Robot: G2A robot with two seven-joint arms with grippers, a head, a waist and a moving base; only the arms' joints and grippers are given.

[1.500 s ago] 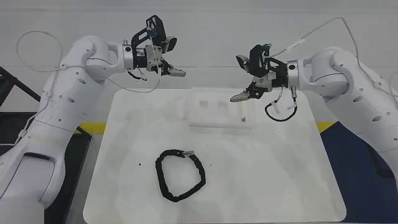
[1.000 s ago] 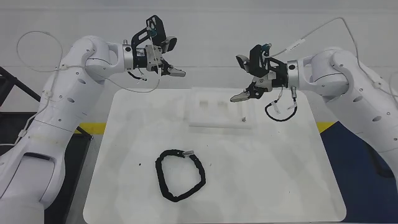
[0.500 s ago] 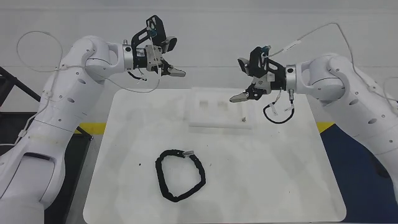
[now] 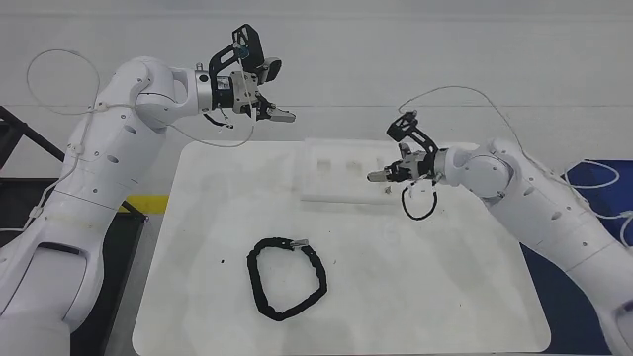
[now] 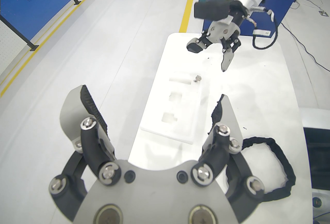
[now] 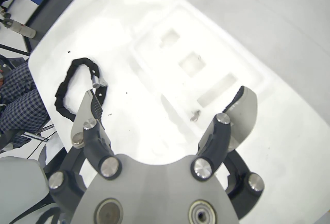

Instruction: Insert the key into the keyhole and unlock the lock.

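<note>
Tiny silvery key (image 6: 195,115) (lock (image 4: 286,277): black sleeved chain loop) lies near the empty, wide-spread right gripper (image 6: 166,96).

You have on hand one key (image 4: 389,190), one black chain lock (image 4: 287,277), one white foam tray (image 4: 326,190) with three recesses (image 5: 170,118), one white table (image 4: 435,277), two grippers: left gripper (image 5: 152,96), right gripper (image 6: 165,96).

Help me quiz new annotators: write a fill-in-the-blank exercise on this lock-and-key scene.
1. The key lies on the white foam ___.
2. The right gripper hangs near the key with its fingers ___.
3. The chain lock on the table is ___ in colour.
4. The left gripper is open and holds ___.
Missing words: tray; open; black; nothing.
</note>
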